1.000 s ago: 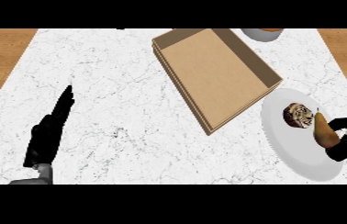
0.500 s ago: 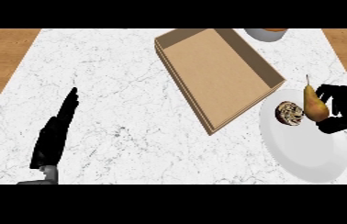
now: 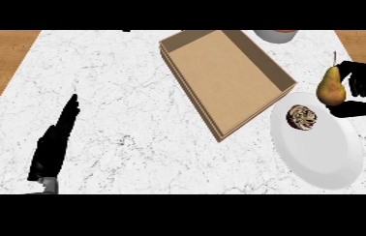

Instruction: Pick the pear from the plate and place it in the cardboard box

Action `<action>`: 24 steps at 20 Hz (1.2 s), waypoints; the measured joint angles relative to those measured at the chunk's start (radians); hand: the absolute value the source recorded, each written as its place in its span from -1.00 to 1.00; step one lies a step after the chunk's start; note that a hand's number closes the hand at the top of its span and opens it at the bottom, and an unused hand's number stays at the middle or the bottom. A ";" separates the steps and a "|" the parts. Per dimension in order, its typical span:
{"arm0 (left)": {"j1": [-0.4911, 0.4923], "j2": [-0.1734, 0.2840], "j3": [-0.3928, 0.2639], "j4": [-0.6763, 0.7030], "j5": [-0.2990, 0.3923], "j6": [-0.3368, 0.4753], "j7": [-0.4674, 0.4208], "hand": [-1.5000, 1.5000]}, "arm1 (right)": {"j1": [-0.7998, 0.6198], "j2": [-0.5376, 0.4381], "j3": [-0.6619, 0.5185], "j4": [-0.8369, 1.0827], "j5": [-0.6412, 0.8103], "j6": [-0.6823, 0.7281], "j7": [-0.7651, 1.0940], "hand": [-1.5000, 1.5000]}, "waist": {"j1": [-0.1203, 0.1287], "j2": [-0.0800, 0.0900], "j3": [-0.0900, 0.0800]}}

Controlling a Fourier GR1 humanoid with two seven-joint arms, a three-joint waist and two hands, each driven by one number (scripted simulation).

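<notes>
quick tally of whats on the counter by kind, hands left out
pear: 1
round brown pastry: 1
white plate: 1
cardboard box: 1
grey bowl, partly cut off at the top edge: 1
Total: 5

A white marble worktop [image 3: 143,85] with fine grey veining fills nearly the whole head view. Its surface is evenly lit, with only soft shadows and no glare. Beyond the worktop's left edge a strip of warm brown wooden surface [image 3: 13,51] shows, widest at the far left corner. A smaller patch of the same wood [image 3: 352,39] appears past the far right corner. No walls or windows come into view, since the view looks steeply down.
</notes>
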 measured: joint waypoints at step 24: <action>-0.048 -0.017 0.015 0.018 -0.019 -0.028 0.014 0.00 | -0.537 0.255 0.055 0.120 -0.062 0.097 0.199 1.00 | 0.022 0.006 -0.001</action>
